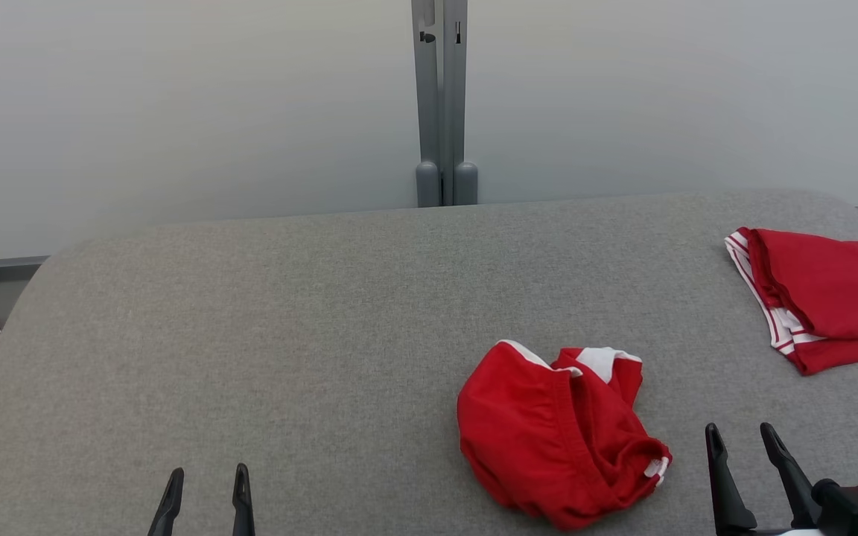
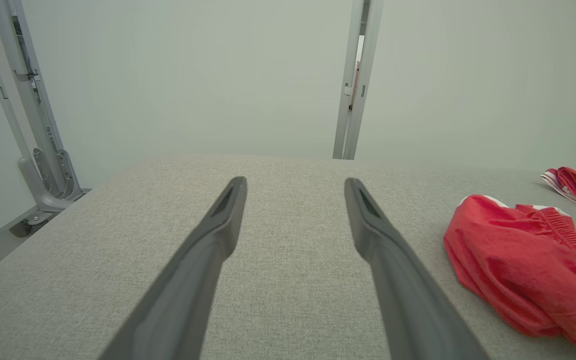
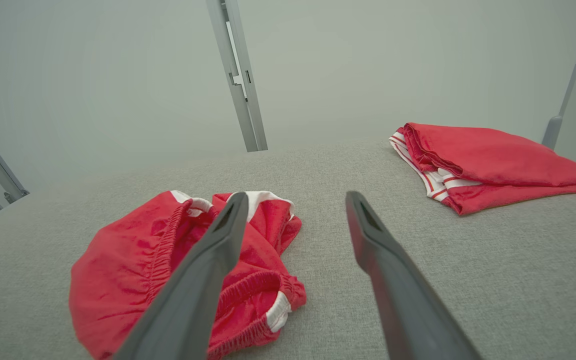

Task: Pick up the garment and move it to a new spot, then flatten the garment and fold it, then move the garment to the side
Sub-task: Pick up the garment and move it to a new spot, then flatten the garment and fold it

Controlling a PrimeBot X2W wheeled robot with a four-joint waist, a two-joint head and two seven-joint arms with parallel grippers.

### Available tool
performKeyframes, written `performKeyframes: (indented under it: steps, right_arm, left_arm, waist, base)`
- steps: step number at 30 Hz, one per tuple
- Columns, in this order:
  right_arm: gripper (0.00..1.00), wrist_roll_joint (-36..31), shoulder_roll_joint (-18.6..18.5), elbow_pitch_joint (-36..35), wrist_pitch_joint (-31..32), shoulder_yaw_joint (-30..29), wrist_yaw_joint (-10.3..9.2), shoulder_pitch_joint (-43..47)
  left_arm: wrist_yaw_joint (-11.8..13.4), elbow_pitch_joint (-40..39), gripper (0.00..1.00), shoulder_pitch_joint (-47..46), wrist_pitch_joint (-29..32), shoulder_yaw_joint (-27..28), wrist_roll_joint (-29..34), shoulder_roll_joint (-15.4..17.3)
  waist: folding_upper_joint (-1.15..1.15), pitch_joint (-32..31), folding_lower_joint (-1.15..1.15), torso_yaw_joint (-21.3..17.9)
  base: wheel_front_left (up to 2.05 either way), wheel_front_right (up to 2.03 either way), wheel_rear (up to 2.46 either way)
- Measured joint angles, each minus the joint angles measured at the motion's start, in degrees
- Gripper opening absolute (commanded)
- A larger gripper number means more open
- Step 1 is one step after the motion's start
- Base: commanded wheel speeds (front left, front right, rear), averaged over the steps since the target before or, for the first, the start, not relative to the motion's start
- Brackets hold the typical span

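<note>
Red garment (image 1: pixel 559 432) lies crumpled lower right of centre in head view, left gripper (image 1: pixel 208 473) and right gripper (image 1: pixel 738 429) both wide and empty; risk: a pinch on one bunched fold likely lifts it tangled, hard to flatten.

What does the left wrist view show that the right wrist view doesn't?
Left wrist view: the left jaws, wide apart over the grey table, and a metal frame foot. Right wrist view: the right jaws, open, one crossing in front of the crumpled red garment, and the folded red garment whole. Both: the two garments, the table, a metal post.
</note>
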Motion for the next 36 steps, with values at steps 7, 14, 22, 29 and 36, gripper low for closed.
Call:
performKeyframes:
  steps: [7, 14, 22, 29, 36]
  right_arm:
    - [1.0, -0.1, -0.1, 0.2, 0.0, 0.7, 0.0, 0.0]
    - [1.0, -0.2, -0.1, 0.2, 0.0, 1.7, 0.0, 0.0]
    - [1.0, -0.3, -0.1, 0.4, 0.0, 2.1, 0.0, 0.0]
    - [1.0, -0.3, -0.2, 0.7, 0.0, 2.7, 0.0, 0.0]
    - [1.0, -0.1, -0.1, 1.0, 0.0, 2.6, 0.0, 0.0]
  left_arm:
    - [0.0, 0.3, 1.0, 0.0, 0.0, 0.0, 0.5, 0.0]
    - [-0.1, 1.5, 1.0, -0.1, 0.0, -0.8, 0.6, 0.0]
    - [0.0, 1.7, 1.0, -0.2, 0.0, -1.2, 1.1, 0.0]
    - [0.2, 2.1, 1.0, -0.4, 0.0, -1.5, 1.7, 0.0]
    - [0.5, 2.2, 1.0, -0.4, 0.0, -2.2, 2.1, 0.0]
  waist:
    - [0.0, 0.1, 0.0, 0.1]
    - [0.0, 0.2, 0.0, 0.1]
    - [0.0, 0.2, 0.0, 0.2]
    - [0.0, 0.0, 0.0, 0.3]
    - [0.0, 0.0, 0.0, 0.3]
  base:
    - [0.0, 0.0, 0.0]
    - [0.0, 0.0, 0.0]
    - [0.0, 0.0, 0.0]
    - [0.0, 0.0, 0.0]
    - [0.0, 0.0, 0.0]
